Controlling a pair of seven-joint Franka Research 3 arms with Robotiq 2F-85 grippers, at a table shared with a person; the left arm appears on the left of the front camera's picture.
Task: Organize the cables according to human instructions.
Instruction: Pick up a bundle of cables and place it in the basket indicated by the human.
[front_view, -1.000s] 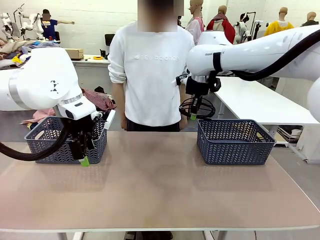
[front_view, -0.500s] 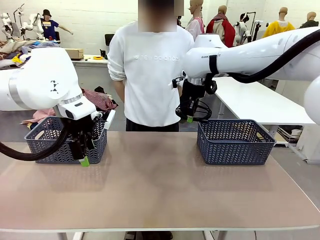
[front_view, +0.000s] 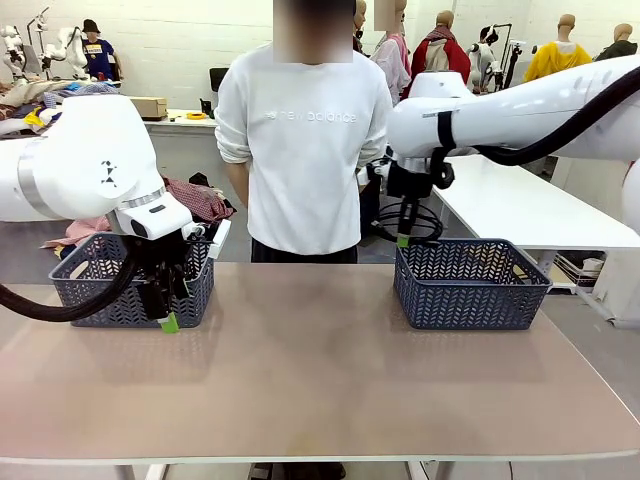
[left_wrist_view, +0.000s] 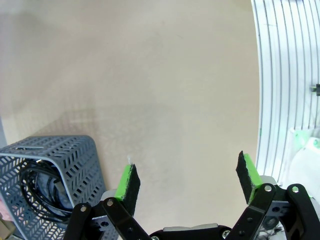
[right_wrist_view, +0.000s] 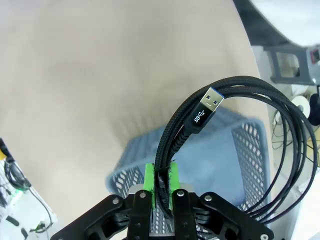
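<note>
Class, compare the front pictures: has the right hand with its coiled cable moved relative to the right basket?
Yes. The right hand, shut on the coiled cable, has shifted toward picture right, now above the right basket's left far corner.

Left tool (front_view: 168, 318) raised with jaws wide apart; right tool (front_view: 402, 238) raised, jaws clamped together.

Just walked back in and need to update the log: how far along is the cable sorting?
Not done yet: coiled black cables already lie in the left grey mesh basket. In hand: the right gripper is shut on a coiled black braided USB cable, above the right grey mesh basket. Left: lowering and releasing it. The left gripper is open and holds nothing.
</note>
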